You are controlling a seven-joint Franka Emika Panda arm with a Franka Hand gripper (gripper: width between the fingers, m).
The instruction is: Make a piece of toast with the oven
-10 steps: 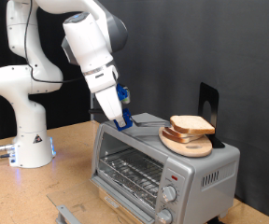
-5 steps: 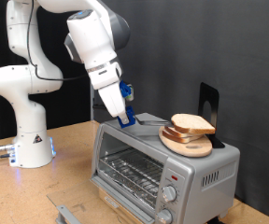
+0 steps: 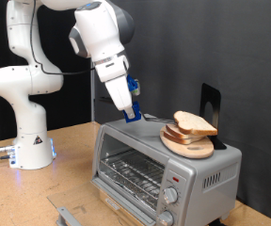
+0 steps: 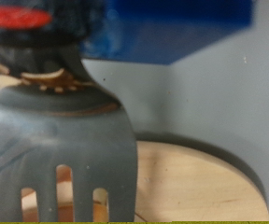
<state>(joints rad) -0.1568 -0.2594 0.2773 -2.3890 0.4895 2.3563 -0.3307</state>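
Note:
The slices of toast [image 3: 194, 122] lie on a round wooden plate [image 3: 185, 143] on top of the silver oven [image 3: 206, 174]. The oven door is open and its wire rack [image 3: 131, 174] shows. My gripper [image 3: 133, 115] hovers above the oven's top, to the exterior view's left of the plate. Its blue fingers are shut on a grey slotted spatula [image 4: 74, 140] whose blade [image 3: 152, 120] reaches toward the toast. In the wrist view the wooden plate [image 4: 195, 182] lies just beyond the blade. The toast shows through the blade's slots in the wrist view.
The oven stands on a wooden table [image 3: 65, 155]. The robot's white base [image 3: 27, 141] is at the exterior view's left. A black upright object [image 3: 209, 102] stands behind the plate. The lowered oven door [image 3: 68, 213] juts out at the bottom. Two knobs [image 3: 171, 196] are on the oven's front.
My gripper with the spatula has moved to the exterior view's right and slightly up, closer to the plate and toast. The top slice of toast has tilted; the oven has not moved.

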